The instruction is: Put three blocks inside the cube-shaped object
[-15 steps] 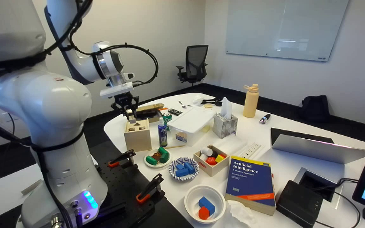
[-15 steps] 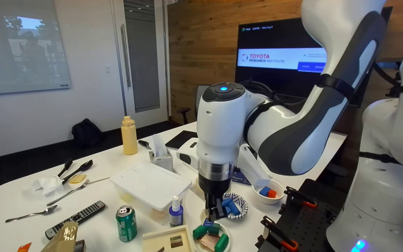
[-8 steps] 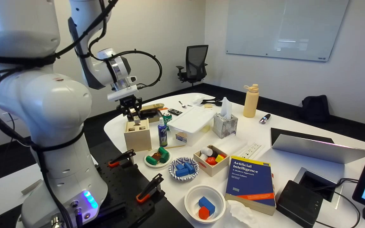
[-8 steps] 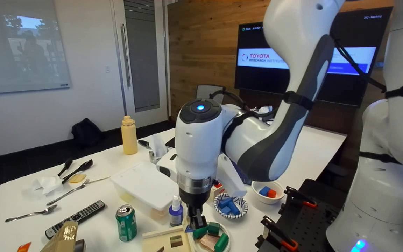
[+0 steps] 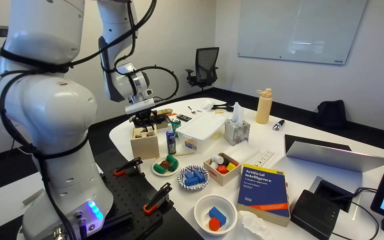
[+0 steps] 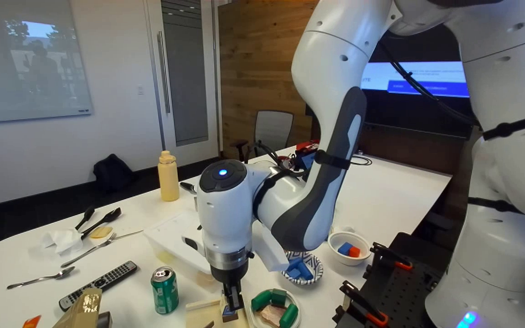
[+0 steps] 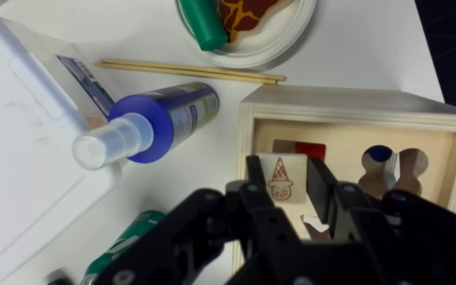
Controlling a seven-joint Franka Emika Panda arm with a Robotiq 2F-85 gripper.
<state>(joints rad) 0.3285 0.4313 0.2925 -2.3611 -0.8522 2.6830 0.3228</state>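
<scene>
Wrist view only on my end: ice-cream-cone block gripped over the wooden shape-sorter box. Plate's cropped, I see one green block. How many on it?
Observer: Three green blocks on the plate, in both exterior views.
Operator: Say I want red next. Where?
Observer: A red block lies in the plain white bowl.
Operator: And past the white-lidded bin, off my frame?
Observer: A tissue box stands beside it.
</scene>
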